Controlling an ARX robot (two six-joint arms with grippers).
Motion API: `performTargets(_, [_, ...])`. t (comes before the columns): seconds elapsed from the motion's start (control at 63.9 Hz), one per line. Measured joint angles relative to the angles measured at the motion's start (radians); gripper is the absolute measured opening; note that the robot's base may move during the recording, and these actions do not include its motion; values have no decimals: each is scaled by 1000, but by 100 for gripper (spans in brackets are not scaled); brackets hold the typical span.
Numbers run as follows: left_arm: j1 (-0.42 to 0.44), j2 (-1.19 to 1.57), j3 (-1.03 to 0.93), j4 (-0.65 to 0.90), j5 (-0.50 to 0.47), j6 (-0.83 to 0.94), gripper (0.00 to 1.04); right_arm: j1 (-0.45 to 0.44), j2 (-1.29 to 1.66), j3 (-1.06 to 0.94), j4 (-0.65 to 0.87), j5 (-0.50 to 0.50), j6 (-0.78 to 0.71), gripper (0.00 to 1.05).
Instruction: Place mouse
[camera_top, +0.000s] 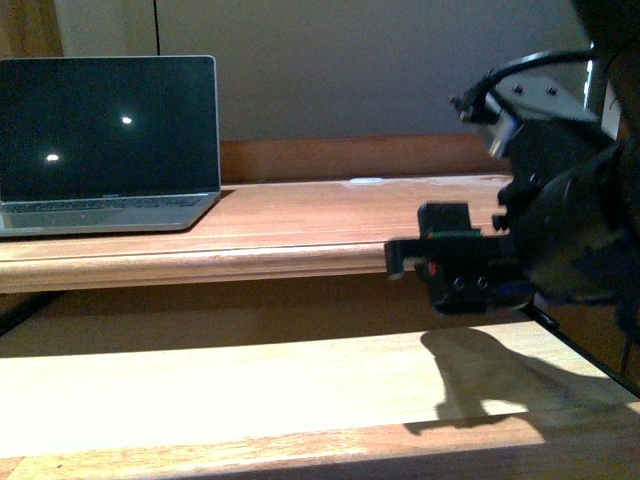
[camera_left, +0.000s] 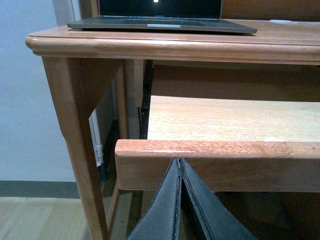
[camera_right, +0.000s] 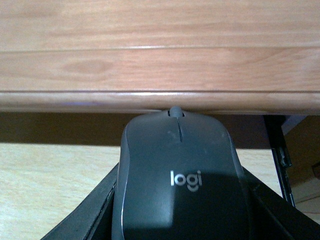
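Wooden desk, open dark-screened laptop at its back left corner. Pull-out shelf below, brightly lit. Grey wall behind. Wood floor beside desk leg.

The mouse is matt grey plastic; the desk is smooth, lightly glossy wood.

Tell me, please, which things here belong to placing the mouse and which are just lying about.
In the job: mouse, held in the right gripper; wooden desk.
Lying about: laptop; left gripper, shut and empty.
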Motion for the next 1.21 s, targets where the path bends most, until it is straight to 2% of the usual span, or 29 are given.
performTargets(0.157, [0, 0, 0, 0, 0, 0, 3, 25, 66, 219, -17, 51, 4, 54])
performTargets(0.345, [0, 0, 0, 0, 0, 0, 3, 100, 216, 468, -71, 125, 1, 54])
performTargets(0.642, [0, 0, 0, 0, 0, 0, 3, 208, 533, 697, -52, 227, -3, 54])
performTargets(0.877, [0, 0, 0, 0, 0, 0, 3, 244, 630, 759, 17, 250, 82, 54])
performTargets(1.065, [0, 0, 0, 0, 0, 0, 3, 244, 621, 705, 32, 251, 77, 54])
performTargets(1.206, [0, 0, 0, 0, 0, 0, 3, 244, 619, 665, -18, 259, 34, 52])
